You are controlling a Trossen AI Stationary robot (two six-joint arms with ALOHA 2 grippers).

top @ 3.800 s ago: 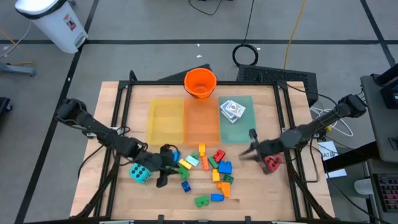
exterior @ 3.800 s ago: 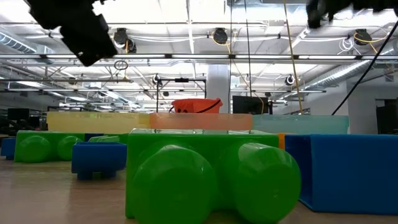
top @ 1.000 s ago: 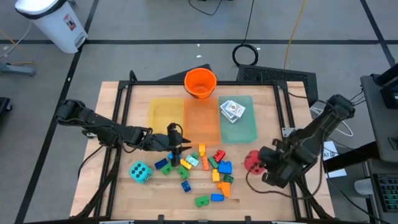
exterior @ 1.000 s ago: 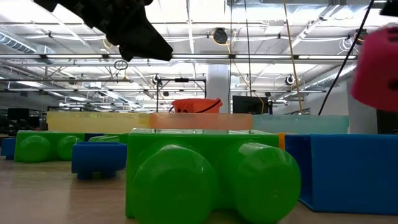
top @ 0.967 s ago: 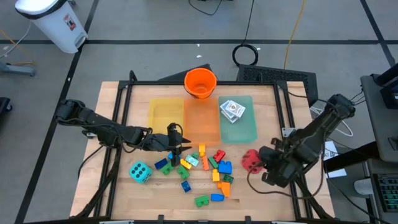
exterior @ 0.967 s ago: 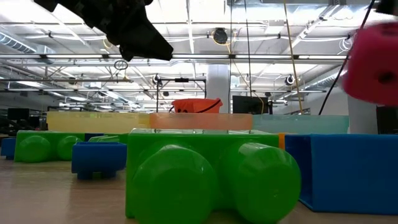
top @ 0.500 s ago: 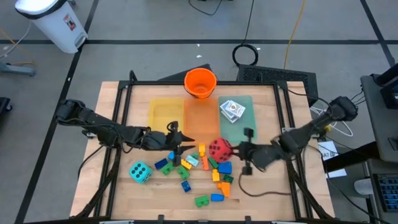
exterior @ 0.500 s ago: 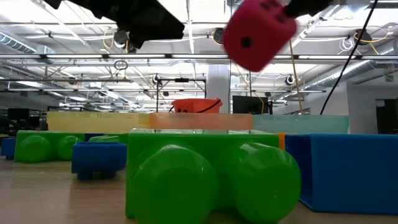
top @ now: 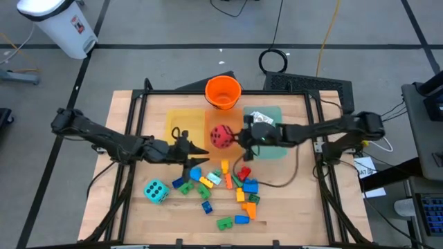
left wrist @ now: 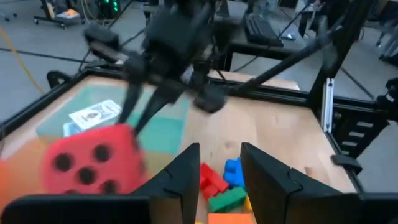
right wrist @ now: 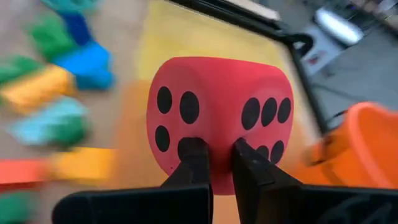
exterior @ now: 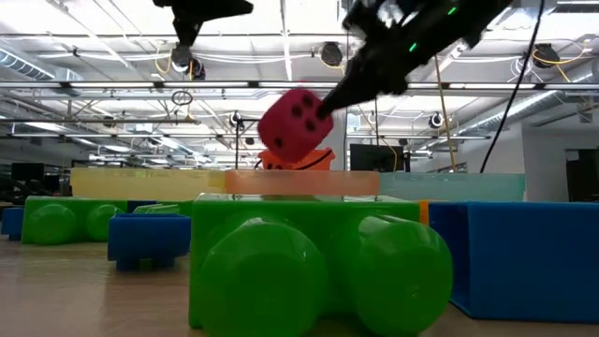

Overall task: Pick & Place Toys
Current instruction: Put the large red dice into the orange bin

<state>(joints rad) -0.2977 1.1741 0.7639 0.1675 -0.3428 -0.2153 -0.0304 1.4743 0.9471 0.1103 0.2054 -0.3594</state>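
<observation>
My right pincer [top: 235, 137] is clenched on the red foam die with black pips [top: 221, 136], pinching one edge and holding it in the air above the flat orange translucent tray [top: 225, 153]. My left pincer [top: 202, 153] hangs nearly closed and empty just beside it, over the scattered multicoloured plastic building bricks [top: 239, 185] on the wooden counter [top: 291, 207]. The teal foam die [top: 156, 191] lies to the left of that pincer.

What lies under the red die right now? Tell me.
The red die, pinched in the right gripper, hangs above the orange tray. The patch of tray directly beneath it is bare, with nothing on it.
</observation>
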